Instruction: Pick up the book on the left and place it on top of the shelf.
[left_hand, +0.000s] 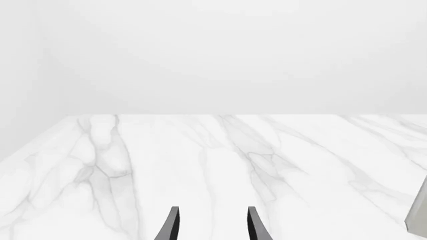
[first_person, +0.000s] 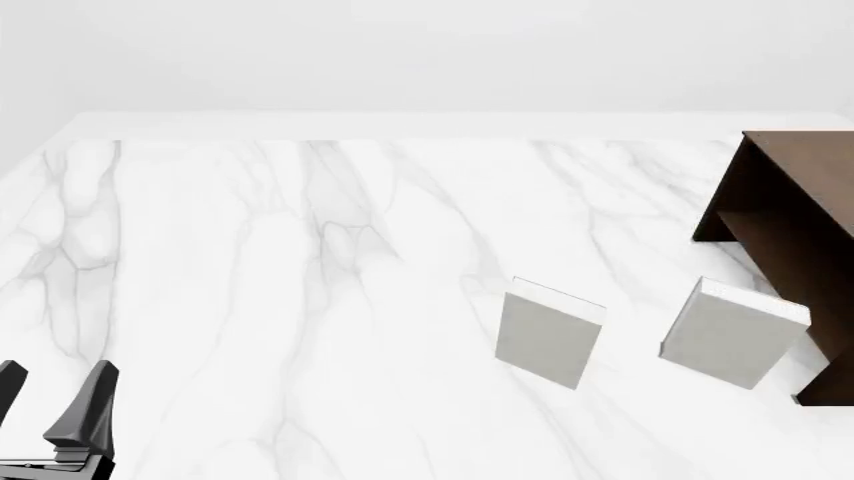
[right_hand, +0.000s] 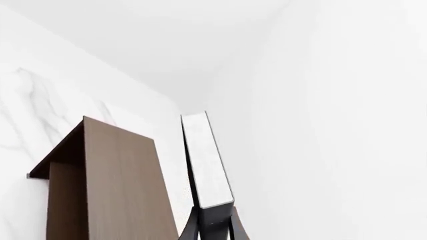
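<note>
The right hand (right_hand: 213, 227) had its fingers closed on one short end of the book (right_hand: 205, 160), a thin dark volume with white page edges that stuck out from the grip and was held off the surface (first_person: 267, 300), close beside the broad brown panel of the shelf (right_hand: 120, 175). In the right wrist view the two looked near each other, but it could not be told whether they touched or whether the book stood over the top. The front view showed neither this hand nor the book, only part of the shelf at the right edge. The step in hand seemed to be the placing. Doing it well would mean bringing the book level over the flat top, with most of its cover above the board and not overhanging the edge. It should then be lowered until the cover lay flat before the fingers parted. An end grip gives the book leverage to sag or swing, so the move would best be slow. The left hand (left_hand: 213, 212) was open and held nothing, low over the surface at the near left. It was well apart from the two pale books (first_person: 550, 335) (first_person: 734, 335) standing in front of the shelf, which had no part in this.
</note>
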